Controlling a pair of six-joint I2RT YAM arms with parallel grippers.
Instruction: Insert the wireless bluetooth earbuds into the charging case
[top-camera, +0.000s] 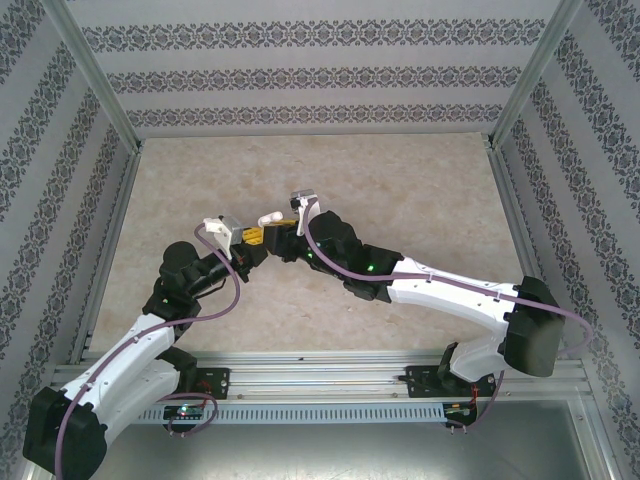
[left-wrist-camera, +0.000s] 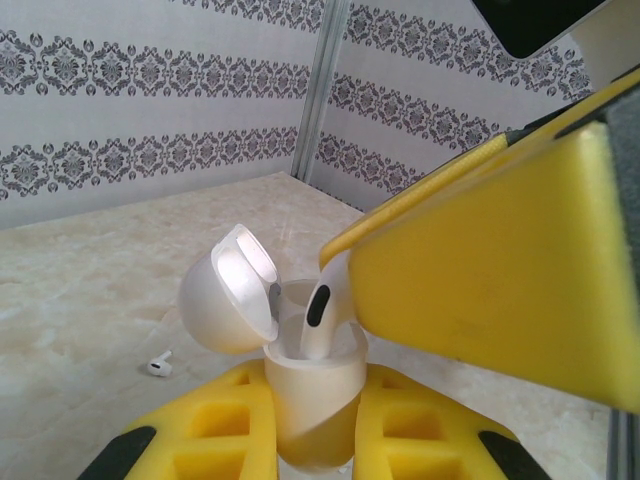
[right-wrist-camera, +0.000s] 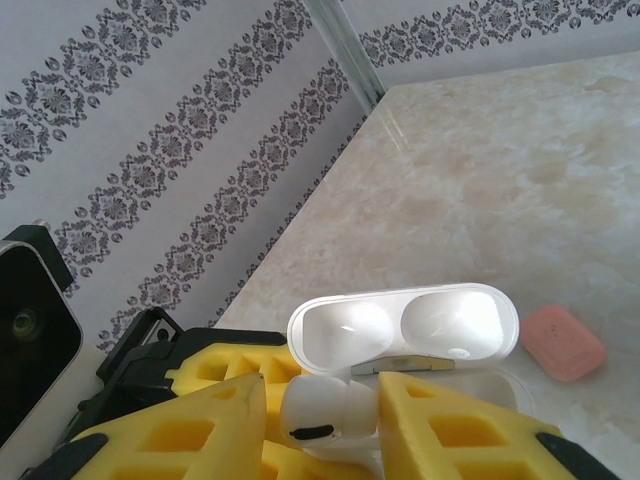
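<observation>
The charging case (left-wrist-camera: 308, 405) was seen clamped upright between the fingers of the left gripper (left-wrist-camera: 315, 378), low in the centre of the left wrist view. Its lid (left-wrist-camera: 228, 292) was thrown back toward the upper left. A white earbud (left-wrist-camera: 318, 318) was found standing in the case's open mouth, stem downward. Its long axis was close to vertical, tipped slightly rightward, and its rounded head stood above the rim.

The right gripper (right-wrist-camera: 320, 388), the nearer one to the bud, was placed beside it, with one yellow finger on either side of the head. The bud was being let go, as the fingers were opening.

The coming move was judged to turn on this alignment. The socket lay straight below the bud along its stem, so a short push down that axis was thought necessary for full seating.

A second earbud (left-wrist-camera: 160, 366), white and glossy, was seen lying on the table (left-wrist-camera: 80, 300) at lower left, apart from the case. A coral-red case (right-wrist-camera: 565, 342) was noted at the right edge of the right wrist view.
</observation>
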